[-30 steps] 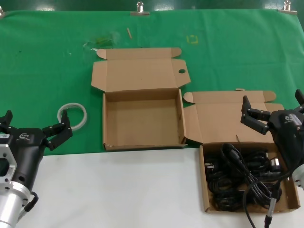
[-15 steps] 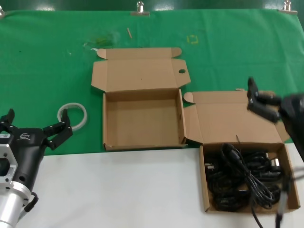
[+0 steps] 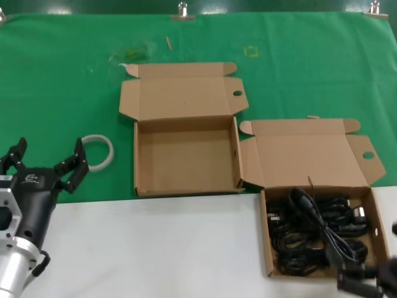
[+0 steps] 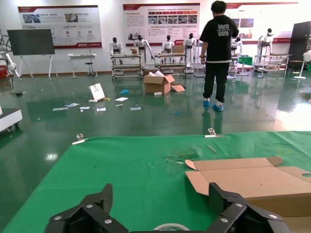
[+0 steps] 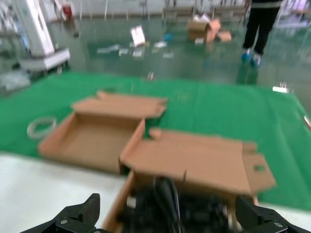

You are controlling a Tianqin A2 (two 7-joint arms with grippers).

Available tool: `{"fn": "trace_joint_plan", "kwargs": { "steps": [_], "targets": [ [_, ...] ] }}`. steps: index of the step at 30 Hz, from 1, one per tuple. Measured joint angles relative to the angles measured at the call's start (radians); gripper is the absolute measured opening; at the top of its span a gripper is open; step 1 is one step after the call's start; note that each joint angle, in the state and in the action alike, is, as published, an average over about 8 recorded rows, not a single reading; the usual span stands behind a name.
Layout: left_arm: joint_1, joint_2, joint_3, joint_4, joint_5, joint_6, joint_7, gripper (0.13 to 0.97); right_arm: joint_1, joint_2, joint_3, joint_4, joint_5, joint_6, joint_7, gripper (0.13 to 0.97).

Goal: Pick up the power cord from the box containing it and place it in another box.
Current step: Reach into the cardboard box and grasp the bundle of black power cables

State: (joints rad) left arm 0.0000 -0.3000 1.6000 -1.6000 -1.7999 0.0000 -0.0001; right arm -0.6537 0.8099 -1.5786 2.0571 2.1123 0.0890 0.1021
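wall posters (image 4: pixel 59 22), text too small to read

1. The right gripper (image 3: pixel 372 282) is showing only as a dark blurred shape cut off at the bottom right corner of the head view, so its finger spread is not readable there.
2. The power cord (image 3: pixel 316 233) is lying tangled in black loops inside the box containing it (image 3: pixel 265 248); single strands are blending together.
3. In the right wrist view, that cord (image 5: pixel 167 206) is appearing as a blurred dark mass.
4. The left arm's body is running off the head view's lower left edge.
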Motion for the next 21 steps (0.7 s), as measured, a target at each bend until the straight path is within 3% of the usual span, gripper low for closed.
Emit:
{"fn": "trace_joint_plan", "kwargs": {
  "steps": [6, 12, 21],
  "targets": [
    [0.000, 0.000, 0.000, 0.000, 0.000, 0.000, 0.000, 0.664, -0.017, 0.073, -0.091, -0.013, 0.065, 0.091, -0.044, 0.959],
    [0.000, 0.000, 0.000, 0.000, 0.000, 0.000, 0.000, 0.536, 0.127, 0.112, -0.258, -0.086, 0.166, 0.174, -0.096, 0.931],
    [0.000, 0.000, 0.000, 0.000, 0.000, 0.000, 0.000, 0.340, 0.368, 0.102, -0.448, -0.237, 0.265, 0.177, -0.133, 0.837]
  ]
}}
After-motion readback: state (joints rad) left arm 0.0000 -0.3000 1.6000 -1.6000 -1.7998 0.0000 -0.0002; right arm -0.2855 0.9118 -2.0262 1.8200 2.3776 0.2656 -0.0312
